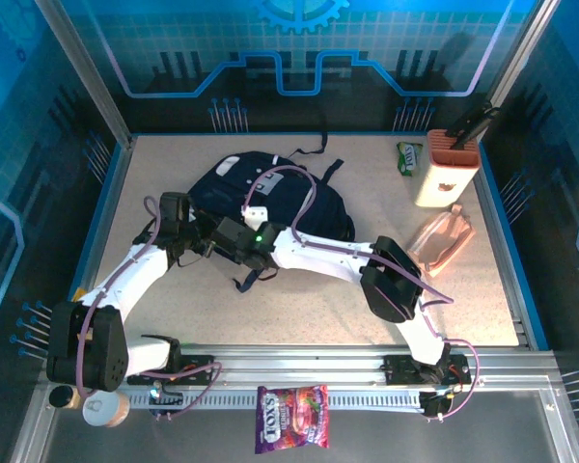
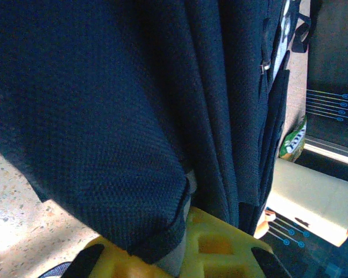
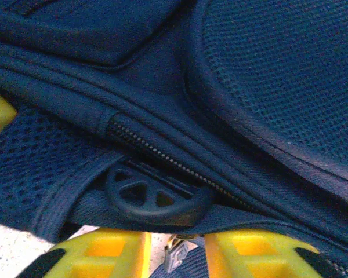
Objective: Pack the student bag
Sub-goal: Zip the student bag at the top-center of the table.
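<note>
The student bag (image 1: pixel 270 188), a navy backpack with black straps, lies at the middle back of the table. Both grippers meet at its near left edge. My left gripper (image 1: pixel 198 239) is shut on a fold of the bag's navy fabric (image 2: pixel 156 231), which sits between its yellow fingers (image 2: pixel 220 246). My right gripper (image 1: pixel 234 234) is open against the bag's edge. A small metal zipper pull (image 3: pixel 178 258) hangs in the gap between its yellow fingers (image 3: pixel 104 252), touching neither. Just above it are a black plastic strap buckle (image 3: pixel 153 197) and a closed zipper line (image 3: pixel 162 159).
A cream box (image 1: pixel 447 169) with a dark object on top stands at the back right, a green packet (image 1: pixel 409 157) beside it. A pink pouch (image 1: pixel 442 241) lies right of the bag. A purple candy bag (image 1: pixel 291 418) rests on the front rail.
</note>
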Controlling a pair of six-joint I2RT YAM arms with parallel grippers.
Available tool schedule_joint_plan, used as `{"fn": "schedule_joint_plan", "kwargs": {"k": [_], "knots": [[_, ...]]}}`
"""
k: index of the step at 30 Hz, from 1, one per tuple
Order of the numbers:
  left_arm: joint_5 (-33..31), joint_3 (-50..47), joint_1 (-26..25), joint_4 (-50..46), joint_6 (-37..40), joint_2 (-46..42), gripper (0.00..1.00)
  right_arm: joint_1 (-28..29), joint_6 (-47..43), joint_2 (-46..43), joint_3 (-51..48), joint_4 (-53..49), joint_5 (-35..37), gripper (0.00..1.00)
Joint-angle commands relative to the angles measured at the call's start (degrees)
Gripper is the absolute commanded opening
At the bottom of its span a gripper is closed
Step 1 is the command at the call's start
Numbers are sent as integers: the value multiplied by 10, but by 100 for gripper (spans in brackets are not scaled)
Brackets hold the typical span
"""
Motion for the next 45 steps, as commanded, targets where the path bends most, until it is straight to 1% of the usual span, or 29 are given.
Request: {"fn": "schedule_joint_plan", "kwargs": {"k": [1, 5, 9, 13, 20, 26, 28, 32, 36, 39, 41, 45], "knots": [[69, 32, -10, -1, -2, -9, 0, -30, -3, 15, 7, -2, 45, 23], [56, 39, -10, -1, -3, -8, 0, -32, -15, -10, -29, 9, 46, 17], [38, 42, -10, -4, -1, -5, 0, -34, -45, -47, -85, 45, 32, 11], [22, 41, -9, -7, 1, 0, 0, -33, -62, -80, -131, 51, 32, 10], [2, 36, -7, -12, 9, 10, 0, -34, -87, -174, -267, 92, 34, 10], [-1, 33, -2, -15, 15, 10, 0, -40, -85, -230, -348, 84, 52, 10], [-2, 32, -2, -16, 15, 9, 0, -40, -89, -232, -356, 77, 55, 8], [3, 30, -2, -13, 16, 7, 0, -40, -126, -217, -353, 107, 26, 9], [7, 28, -2, -13, 15, 7, 0, -39, -147, -195, -329, 117, 9, 18], [9, 27, -2, -13, 15, 4, 0, -40, -153, -183, -315, 117, 6, 20], [8, 27, -2, -14, 16, 1, 0, -40, -153, -181, -310, 113, 7, 19], [2, 28, -2, -18, 20, 0, 0, -41, -146, -195, -322, 110, 24, 11]]}}
